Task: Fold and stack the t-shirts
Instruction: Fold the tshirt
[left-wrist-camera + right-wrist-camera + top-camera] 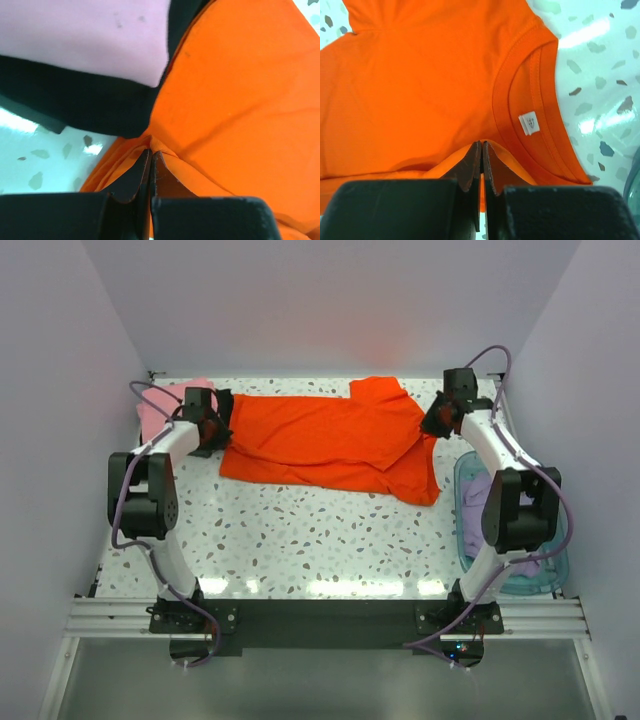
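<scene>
A bright orange-red t-shirt (pixel 330 440) lies spread across the far middle of the table, partly folded over itself. My left gripper (pixel 217 428) is at its left edge, shut on a pinched fold of the orange cloth (pixel 151 151). My right gripper (pixel 437 422) is at its right end beside the collar, shut on another fold (pixel 481 145). The collar with a white label (pixel 529 123) lies just right of those fingers. A pink t-shirt (pixel 163 408) rests on a black t-shirt (pixel 90 100) at the far left. A pale lavender t-shirt (pixel 480 502) sits in the basket.
A translucent blue basket (pixel 545 575) stands at the table's right edge beside the right arm. The speckled white table (pixel 320 540) stretches in front of the orange shirt. White walls close in the back and both sides.
</scene>
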Robot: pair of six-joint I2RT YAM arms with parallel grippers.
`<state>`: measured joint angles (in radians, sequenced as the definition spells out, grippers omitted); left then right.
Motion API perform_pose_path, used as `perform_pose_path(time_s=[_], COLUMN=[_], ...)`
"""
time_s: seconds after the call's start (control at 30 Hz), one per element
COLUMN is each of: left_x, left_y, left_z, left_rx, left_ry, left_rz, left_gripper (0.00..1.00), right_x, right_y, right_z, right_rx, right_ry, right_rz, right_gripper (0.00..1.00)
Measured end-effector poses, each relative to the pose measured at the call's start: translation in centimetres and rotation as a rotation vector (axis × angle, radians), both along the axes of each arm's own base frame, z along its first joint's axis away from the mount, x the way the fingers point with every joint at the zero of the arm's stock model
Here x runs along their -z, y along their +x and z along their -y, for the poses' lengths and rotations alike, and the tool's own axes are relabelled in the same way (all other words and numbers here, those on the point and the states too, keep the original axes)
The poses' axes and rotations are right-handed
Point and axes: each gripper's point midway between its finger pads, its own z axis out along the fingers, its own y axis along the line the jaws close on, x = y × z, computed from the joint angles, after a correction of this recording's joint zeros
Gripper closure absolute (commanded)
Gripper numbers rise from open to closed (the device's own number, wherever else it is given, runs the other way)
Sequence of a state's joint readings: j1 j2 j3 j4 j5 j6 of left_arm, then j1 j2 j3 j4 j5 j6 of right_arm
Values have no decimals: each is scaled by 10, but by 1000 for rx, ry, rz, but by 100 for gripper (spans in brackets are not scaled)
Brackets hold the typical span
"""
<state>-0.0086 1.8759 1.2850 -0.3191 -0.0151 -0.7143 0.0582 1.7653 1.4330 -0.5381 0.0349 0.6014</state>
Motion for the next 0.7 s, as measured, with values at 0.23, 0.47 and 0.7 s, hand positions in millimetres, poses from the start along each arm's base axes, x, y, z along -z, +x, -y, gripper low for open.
perform_pose_path(time_s=[0.23,0.47,0.7], left_x=[11,15,15], left_y=[5,4,5], left_z=[7,6,5], left_rx=[16,14,8], left_ry=[-3,0,8], left_rz=[-16,-26,-26], left_gripper=[100,100,100], right_x=[6,33,35], right_y=[17,20,21], right_z=[-1,0,7], right_rx=[-11,-14,0], right_ry=[-8,-15,-15], right_rz=[-3,-61,-65], right_gripper=[100,100,100])
